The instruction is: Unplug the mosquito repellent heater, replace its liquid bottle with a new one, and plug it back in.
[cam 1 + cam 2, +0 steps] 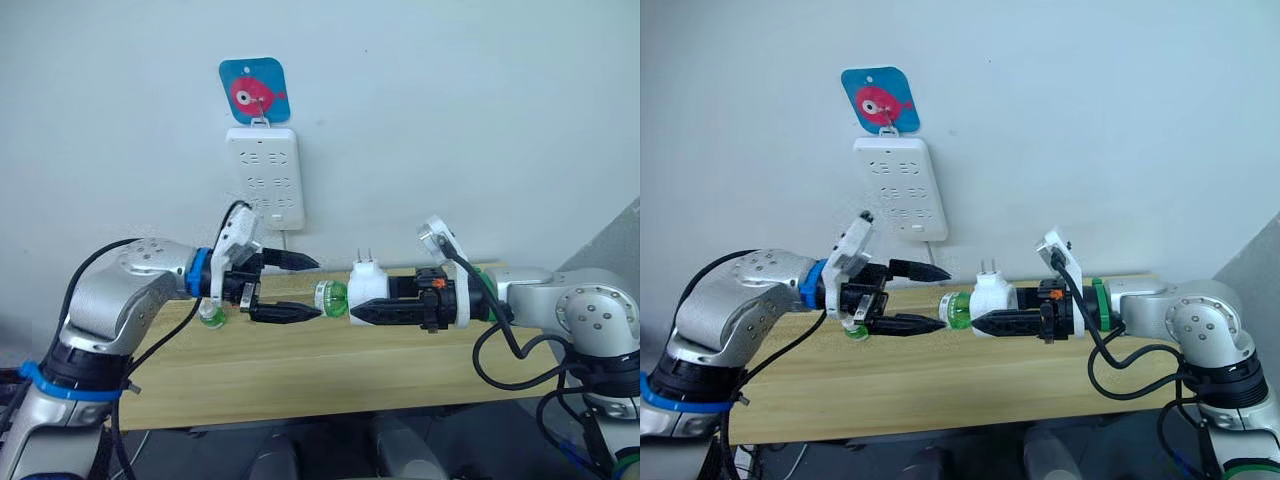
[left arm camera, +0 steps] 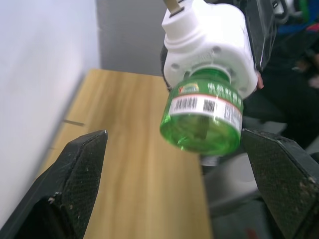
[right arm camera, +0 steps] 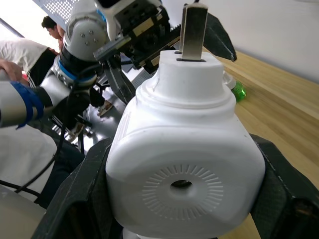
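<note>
My right gripper (image 1: 362, 300) is shut on the white mosquito repellent heater (image 1: 368, 288), holding it in the air over the table with its two prongs (image 3: 193, 32) pointing up. A green liquid bottle (image 1: 332, 298) sticks out of the heater towards my left arm; its barcode label shows in the left wrist view (image 2: 204, 119). My left gripper (image 1: 316, 288) is open, its fingertips level with the bottle's end and one on each side, not touching it. A second green bottle (image 1: 211, 317) stands on the table behind my left wrist.
The white power strip (image 1: 265, 178) hangs on the wall under a blue fish hook (image 1: 254, 92), its cord dropping behind the wooden table (image 1: 300, 375). In the right wrist view, a person (image 3: 47, 22) is far off beyond my left arm.
</note>
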Controlling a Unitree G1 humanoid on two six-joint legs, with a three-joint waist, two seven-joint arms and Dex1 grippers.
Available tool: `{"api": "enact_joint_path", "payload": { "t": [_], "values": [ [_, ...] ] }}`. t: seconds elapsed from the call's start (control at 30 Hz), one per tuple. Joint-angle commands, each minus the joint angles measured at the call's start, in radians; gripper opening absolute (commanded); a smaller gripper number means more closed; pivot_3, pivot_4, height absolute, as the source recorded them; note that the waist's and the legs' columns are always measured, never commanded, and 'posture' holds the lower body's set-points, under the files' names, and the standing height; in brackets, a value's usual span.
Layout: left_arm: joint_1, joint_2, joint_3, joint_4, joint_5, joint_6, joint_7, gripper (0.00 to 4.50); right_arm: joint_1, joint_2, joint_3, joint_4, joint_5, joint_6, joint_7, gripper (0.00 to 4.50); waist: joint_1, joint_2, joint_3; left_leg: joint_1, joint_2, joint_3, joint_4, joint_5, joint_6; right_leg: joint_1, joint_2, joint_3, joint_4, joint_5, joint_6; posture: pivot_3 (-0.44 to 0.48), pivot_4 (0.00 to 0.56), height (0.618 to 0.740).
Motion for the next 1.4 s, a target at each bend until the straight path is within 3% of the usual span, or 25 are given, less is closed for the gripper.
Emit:
{"api": "enact_joint_path", "payload": {
  "t": [0.03,0.3,0.57,1.07,1.17,1.33,1.4],
  "values": [
    [0.039,-0.022,0.050,-0.029,0.072,-0.181,0.004,4.50,-0.004,0.013,-0.037,-0.007,0.060,0.002,-0.010,3.02,0.001,0.000,0.000,0.000,0.000,0.000,0.000,0.000,0.000,0.000,0.000,0.000,0.000,0.000,0.000,-0.130,0.105,0.740],
    [0.119,-0.156,0.059,0.004,0.182,-0.580,0.006,4.50,-0.013,0.025,-0.046,0.011,0.095,0.010,-0.046,3.02,0.001,0.000,0.000,0.000,0.000,0.000,0.001,0.000,0.000,0.001,0.000,0.000,0.000,0.000,0.000,-0.130,0.103,0.740],
    [0.117,-0.215,0.009,0.069,0.234,-0.797,-0.025,4.50,-0.015,0.022,-0.044,0.009,0.111,0.013,-0.063,3.02,0.000,0.000,0.000,0.000,0.000,0.001,0.001,0.000,0.000,0.001,0.000,0.001,0.000,0.001,0.000,-0.140,0.099,0.740],
    [0.117,-0.241,-0.025,0.118,0.243,-0.936,-0.021,4.50,-0.011,0.019,-0.043,0.002,0.134,0.010,-0.086,3.02,-0.002,0.000,0.000,0.000,0.000,0.000,0.002,0.000,0.000,0.001,0.000,0.000,0.000,0.001,0.000,-0.144,0.102,0.740],
    [0.110,-0.246,-0.034,0.118,0.252,-0.938,-0.008,3.90,-0.012,0.019,-0.042,0.002,0.136,0.009,-0.088,3.02,-0.002,0.000,0.000,0.000,0.000,0.000,0.002,0.000,0.000,0.001,0.000,0.000,0.000,0.001,0.000,-0.143,0.103,0.740],
    [0.092,-0.260,-0.040,0.119,0.253,-0.927,0.027,2.31,-0.013,0.020,-0.040,0.002,0.140,0.009,-0.091,3.02,-0.002,0.000,0.000,0.000,0.000,0.000,0.002,0.000,0.000,0.001,0.000,0.000,0.000,0.001,0.000,-0.144,0.104,0.740],
    [0.090,-0.258,-0.041,0.118,0.253,-0.926,0.028,2.23,-0.013,0.020,-0.040,0.002,0.139,0.009,-0.092,3.02,-0.002,0.000,0.000,0.000,0.000,0.000,0.002,0.000,0.000,0.001,0.000,0.000,0.000,0.001,0.000,-0.143,0.104,0.740]
  ]
}}
